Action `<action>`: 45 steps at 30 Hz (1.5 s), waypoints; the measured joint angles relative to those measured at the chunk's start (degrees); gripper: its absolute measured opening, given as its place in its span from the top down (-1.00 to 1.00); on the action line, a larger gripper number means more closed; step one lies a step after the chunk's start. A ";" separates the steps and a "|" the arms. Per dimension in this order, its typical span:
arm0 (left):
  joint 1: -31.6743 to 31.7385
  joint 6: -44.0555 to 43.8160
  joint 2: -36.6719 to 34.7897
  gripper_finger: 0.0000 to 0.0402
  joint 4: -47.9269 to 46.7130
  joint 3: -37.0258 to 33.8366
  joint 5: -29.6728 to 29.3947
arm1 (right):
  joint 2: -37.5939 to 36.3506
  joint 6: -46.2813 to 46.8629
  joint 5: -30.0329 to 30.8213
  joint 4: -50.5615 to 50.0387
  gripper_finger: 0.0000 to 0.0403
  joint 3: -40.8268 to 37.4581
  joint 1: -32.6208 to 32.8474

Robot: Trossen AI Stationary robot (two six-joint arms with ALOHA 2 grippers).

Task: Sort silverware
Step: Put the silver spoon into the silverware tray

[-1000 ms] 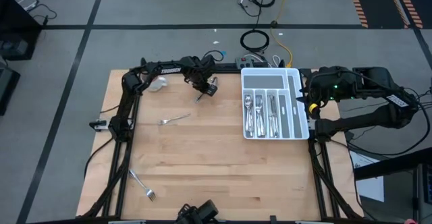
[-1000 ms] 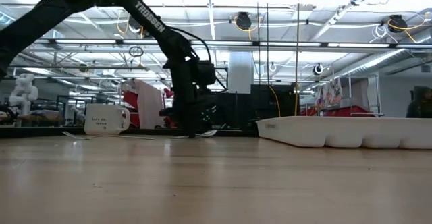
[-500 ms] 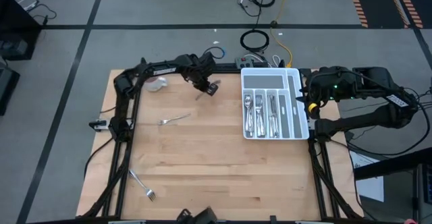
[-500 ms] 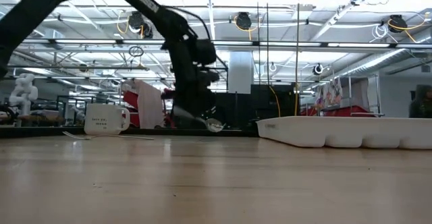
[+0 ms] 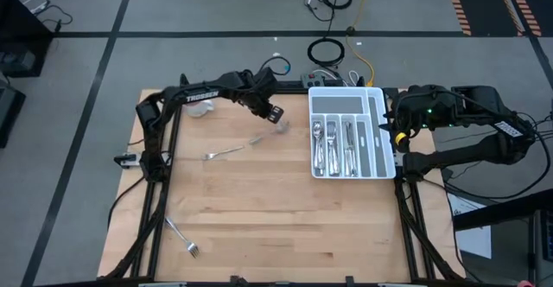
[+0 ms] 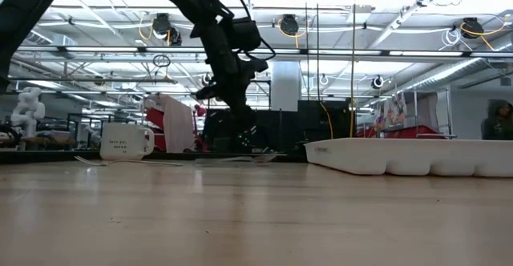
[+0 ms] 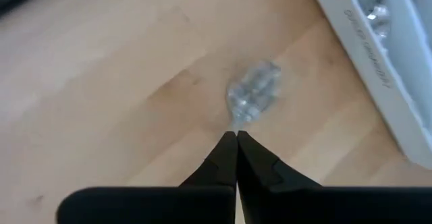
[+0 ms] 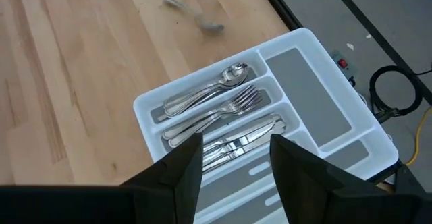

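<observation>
Black fingers of the left gripper (image 7: 236, 137) are pressed together on nothing, above a spoon (image 7: 253, 92), whose bowl juts out past the fingertips above the bare wood. In the high view the left gripper (image 5: 275, 114) hangs over the back of the table (image 5: 259, 218), just left of the white cutlery tray (image 5: 373, 97), with the spoon (image 5: 281, 123) showing as a pale blur below its tip. The low view puts this gripper (image 6: 250, 142) close above the tabletop, the arm rising to the upper left.

A white mug (image 6: 126, 143) stands at the back left of the table. Two forks lie loose on the wood: one fork (image 5: 223, 153) near the centre left, well apart from the gripper, and a second fork (image 5: 182, 237) near the front left corner.

The tray's long compartments hold sorted pieces: spoons (image 8: 206, 89), forks (image 8: 219, 110) and knives (image 8: 236, 133), each kind in its own slot. The wide cross compartment at the tray's far end is bare.

The right gripper (image 8: 231, 158) waits above the tray's right side, its fingers spread apart and holding nothing.
</observation>
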 joint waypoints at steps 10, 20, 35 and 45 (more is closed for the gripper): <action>-4.06 13.66 0.83 0.36 -1.51 0.02 -1.59 | -0.07 0.17 -0.09 0.66 0.20 -1.38 0.00; -7.60 21.33 7.80 -0.04 -1.03 -0.02 -3.80 | -0.48 0.66 -2.40 4.15 0.20 -12.30 -0.04; -7.26 33.04 15.36 0.05 -0.16 0.36 -6.22 | -1.41 3.90 -12.63 12.98 0.20 -21.66 0.00; -7.63 32.81 15.57 0.93 -0.01 0.24 -8.35 | -2.81 4.24 -12.35 15.50 0.20 -21.66 0.00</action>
